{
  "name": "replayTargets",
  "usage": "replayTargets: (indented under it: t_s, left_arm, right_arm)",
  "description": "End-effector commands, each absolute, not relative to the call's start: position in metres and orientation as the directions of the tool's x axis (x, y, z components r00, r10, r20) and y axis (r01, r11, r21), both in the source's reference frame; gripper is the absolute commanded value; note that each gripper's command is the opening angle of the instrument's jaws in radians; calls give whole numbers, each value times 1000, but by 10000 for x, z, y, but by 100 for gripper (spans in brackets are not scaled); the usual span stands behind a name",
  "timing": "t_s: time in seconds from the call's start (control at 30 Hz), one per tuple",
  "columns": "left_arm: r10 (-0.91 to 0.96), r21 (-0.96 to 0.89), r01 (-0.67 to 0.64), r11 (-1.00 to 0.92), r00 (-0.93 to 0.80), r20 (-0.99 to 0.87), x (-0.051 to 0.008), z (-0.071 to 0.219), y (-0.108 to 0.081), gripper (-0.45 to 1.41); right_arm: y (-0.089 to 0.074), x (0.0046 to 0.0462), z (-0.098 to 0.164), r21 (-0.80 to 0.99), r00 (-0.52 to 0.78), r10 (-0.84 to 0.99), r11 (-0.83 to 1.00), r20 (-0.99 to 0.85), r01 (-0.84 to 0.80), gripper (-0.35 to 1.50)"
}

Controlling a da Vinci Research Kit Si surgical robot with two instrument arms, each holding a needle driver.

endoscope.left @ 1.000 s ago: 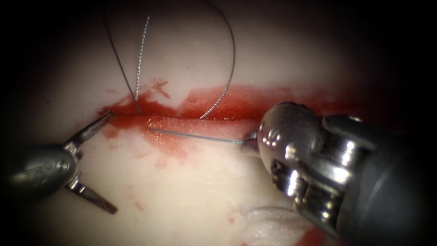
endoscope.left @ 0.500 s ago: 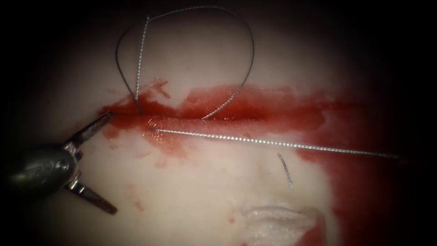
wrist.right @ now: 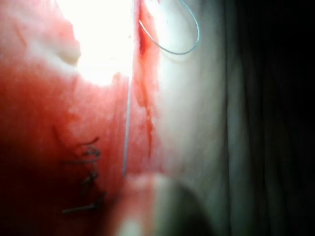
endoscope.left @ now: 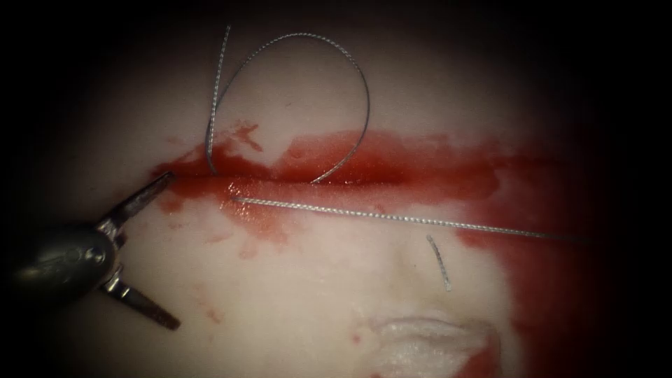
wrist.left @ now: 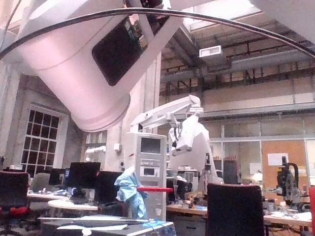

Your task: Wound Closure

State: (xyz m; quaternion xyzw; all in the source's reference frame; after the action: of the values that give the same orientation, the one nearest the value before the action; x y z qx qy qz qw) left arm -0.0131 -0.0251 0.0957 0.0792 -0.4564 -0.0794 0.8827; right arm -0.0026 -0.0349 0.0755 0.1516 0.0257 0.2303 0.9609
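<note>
left tool spread wide and empty at the left end of the cut, thread stretched taut off to the right

on the tissue the left tool's jaws gape far apart, gripping nothing, the upper jaw tip just at the left end of the cut in the red fluid; the thread leaves the tissue just below the cut and runs straight rightward into the dark edge, while above the cut it forms a loop with a free end standing up beside it; a short cut end of thread lies loose below the taut strand; in the right wrist view the thread runs toward a blurred shape that may be the right tool, jaws impossible to judge; the needle cannot be made out
</note>
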Motion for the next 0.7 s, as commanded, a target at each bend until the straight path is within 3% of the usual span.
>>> replayTargets:
  t_s: [0.03,0.7]
  left_arm:
    - [-209,207,69,976,568,796,-136,955,-240,104]
    - [-209,206,71,976,568,796,-136,954,-241,104]
  right_arm:
    - [-344,-33,759,298,889,457,845,28,-444,-35]
    - [-374,-132,738,261,846,518,806,124,-532,-35]
